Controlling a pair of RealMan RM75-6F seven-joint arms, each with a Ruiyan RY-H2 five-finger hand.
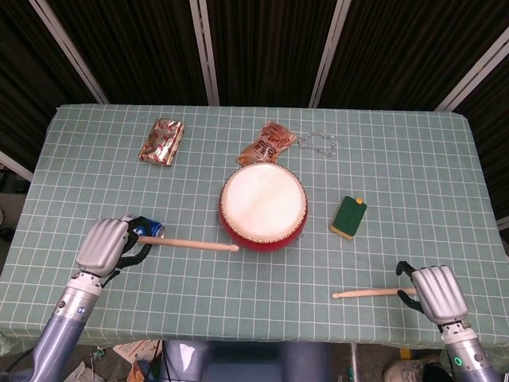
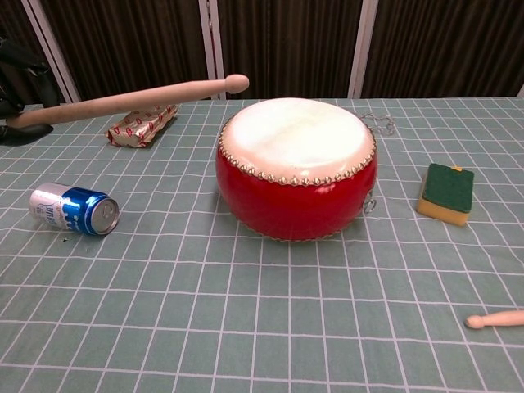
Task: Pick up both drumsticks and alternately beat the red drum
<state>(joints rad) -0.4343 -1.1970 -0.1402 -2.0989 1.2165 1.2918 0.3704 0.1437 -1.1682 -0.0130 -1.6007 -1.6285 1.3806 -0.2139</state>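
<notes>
The red drum (image 1: 262, 207) (image 2: 295, 168) with a white skin stands at the table's middle. My left hand (image 1: 107, 245) (image 2: 20, 74) grips one wooden drumstick (image 1: 191, 244) (image 2: 131, 100) by its handle. That stick is lifted off the table, and its tip points right, close to the drum's left rim. My right hand (image 1: 436, 293) is at the front right, with its fingers open over the end of the second drumstick (image 1: 366, 294) (image 2: 495, 319). The second stick lies low, its tip pointing left and well short of the drum.
A blue can (image 1: 147, 229) (image 2: 74, 210) lies on its side just by my left hand. A green-and-yellow sponge (image 1: 349, 216) (image 2: 446, 191) sits right of the drum. Behind the drum are a snack packet (image 1: 266, 143), a gold-red packet (image 1: 162, 141) (image 2: 143, 124) and a thin chain (image 1: 318, 143).
</notes>
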